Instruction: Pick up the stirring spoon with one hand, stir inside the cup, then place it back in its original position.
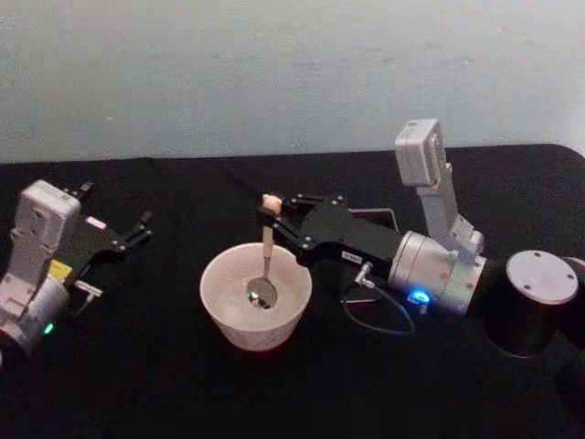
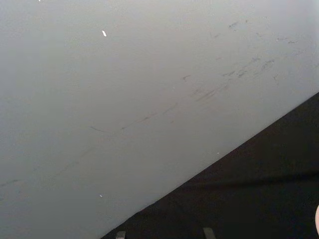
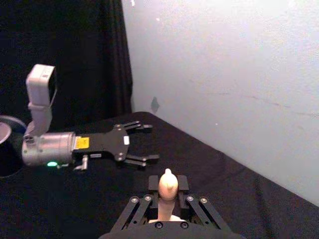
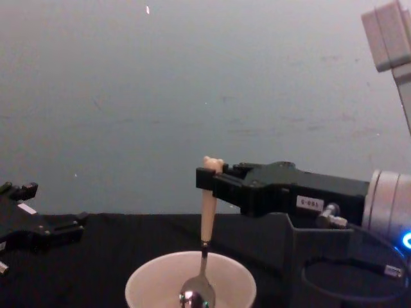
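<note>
The cream-pink cup (image 1: 228, 315) stands on the black table, left of centre. The stirring spoon (image 1: 267, 240) hangs upright in it, its shiny bowl down inside the cup (image 4: 148, 282) and its beige handle (image 4: 207, 218) rising above the rim. My right gripper (image 1: 272, 210) reaches in from the right and is shut on the handle just under the bear head (image 3: 168, 181), seen between the fingers of the right gripper (image 3: 168, 193). The dark box holder (image 1: 388, 213) shows partly behind the right arm. My left gripper (image 1: 142, 227) rests open at the far left, apart from the cup.
A dark cylinder with a grey top (image 1: 539, 293) stands at the right edge. A black cable loop (image 1: 377, 315) hangs from the right arm. A pale wall runs along the back edge of the table.
</note>
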`<state>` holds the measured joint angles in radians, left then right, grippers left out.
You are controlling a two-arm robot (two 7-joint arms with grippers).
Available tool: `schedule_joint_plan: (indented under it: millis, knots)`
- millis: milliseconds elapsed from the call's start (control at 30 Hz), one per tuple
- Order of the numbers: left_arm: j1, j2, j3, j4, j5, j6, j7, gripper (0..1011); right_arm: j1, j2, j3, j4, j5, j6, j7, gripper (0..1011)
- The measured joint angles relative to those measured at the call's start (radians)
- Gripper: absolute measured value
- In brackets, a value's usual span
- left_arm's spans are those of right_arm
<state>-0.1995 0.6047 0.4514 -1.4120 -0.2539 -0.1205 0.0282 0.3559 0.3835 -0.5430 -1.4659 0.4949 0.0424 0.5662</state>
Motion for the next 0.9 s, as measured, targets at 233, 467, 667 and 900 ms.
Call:
schedule_joint_plan:
  millis: [233,467,667,900]
  knots:
    - [0.000,0.000,0.000,0.000,0.000,0.000,0.000,1001,-0.004,-0.008,0.025,0.003,0.029,0.005,-0.033,214]
    - [0.000,0.000,0.000,0.000,0.000,0.000,0.000,1001,-0.017,-0.007,0.075,-0.017,0.066,0.005,-0.076,214]
    - [0.000,0.000,0.000,0.000,0.000,0.000,0.000,1001,-0.037,0.004,0.135,-0.055,0.111,0.002,-0.114,214]
    - [0.000,0.000,0.000,0.000,0.000,0.000,0.000,1001,-0.075,0.025,0.202,-0.114,0.166,-0.009,-0.148,214]
